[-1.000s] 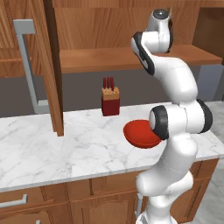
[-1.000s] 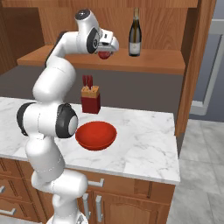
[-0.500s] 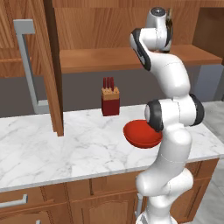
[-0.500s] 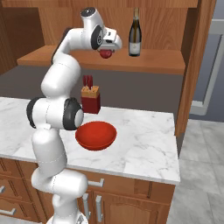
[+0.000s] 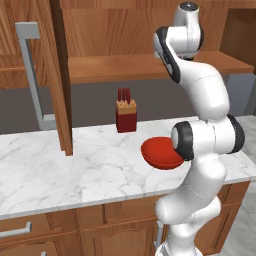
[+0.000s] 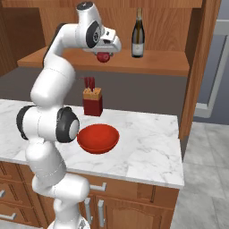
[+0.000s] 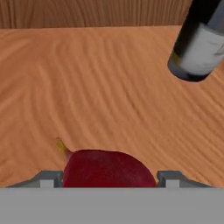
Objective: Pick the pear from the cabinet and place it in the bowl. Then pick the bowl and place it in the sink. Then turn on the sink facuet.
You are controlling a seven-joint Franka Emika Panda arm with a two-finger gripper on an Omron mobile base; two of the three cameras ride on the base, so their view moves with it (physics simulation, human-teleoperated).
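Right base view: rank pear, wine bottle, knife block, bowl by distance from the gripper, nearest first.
1. pear: between the fingers of the gripper, on the cabinet shelf.
2. wine bottle: same shelf, to the right.
3. knife block: on the counter, below.
4. bowl: lower, near the counter's front.

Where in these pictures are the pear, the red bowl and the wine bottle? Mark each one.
pear [image 7: 107, 168], hand view: middle of its dark red body.
red bowl [image 6: 98, 138], right base view: inside of its hollow.
wine bottle [image 6: 137, 39], right base view: its label, on the cabinet shelf.
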